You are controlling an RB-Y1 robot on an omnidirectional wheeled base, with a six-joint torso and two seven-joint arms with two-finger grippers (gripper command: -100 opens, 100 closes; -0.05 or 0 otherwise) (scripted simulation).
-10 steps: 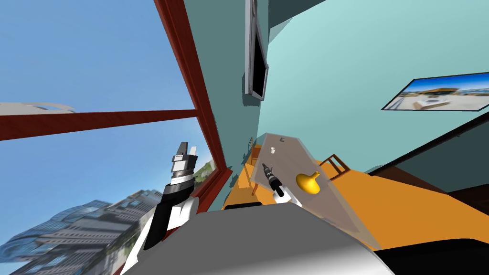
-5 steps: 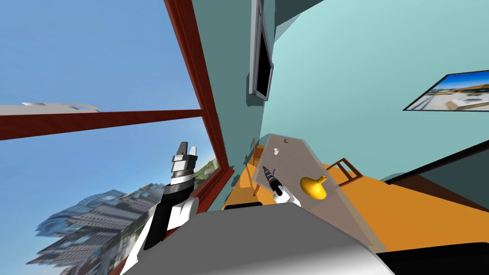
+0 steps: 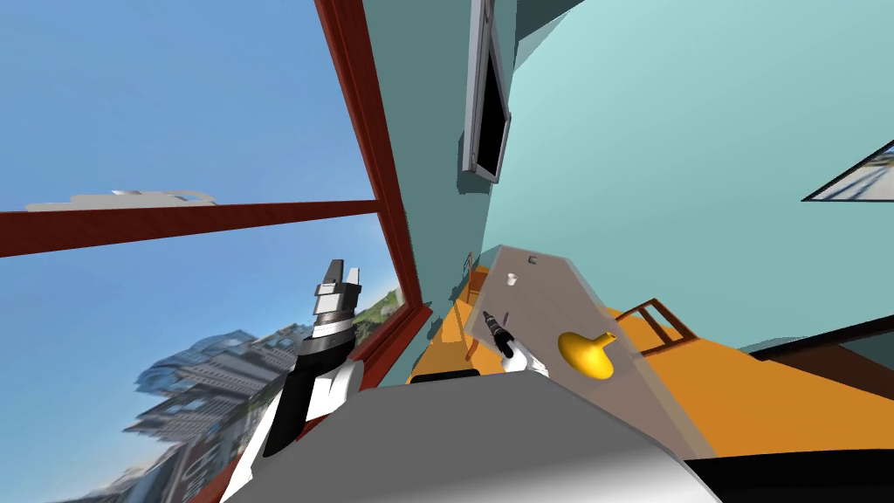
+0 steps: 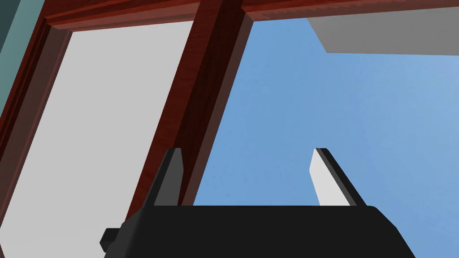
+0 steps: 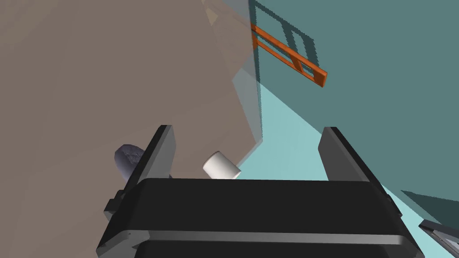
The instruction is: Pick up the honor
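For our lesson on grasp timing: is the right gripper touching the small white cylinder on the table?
Apart. The head view shows bare tabletop between the right gripper and the small white cylinder.

Flat grey-brown tabletop [image 3: 559, 301]; on it a yellow gourd-shaped vase [image 3: 587, 354], a small white cylinder [image 3: 512, 279]; farther off, perhaps a small grey lump [image 3: 532, 259].

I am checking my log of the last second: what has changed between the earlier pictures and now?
My right gripper drew back a little and my own view turned: the table, yellow vessel and wall picture slid toward its right together. No object itself moved or was grasped. The right gripper stays over the table near the white cylinder, fingers open; the left gripper stays raised, also open.
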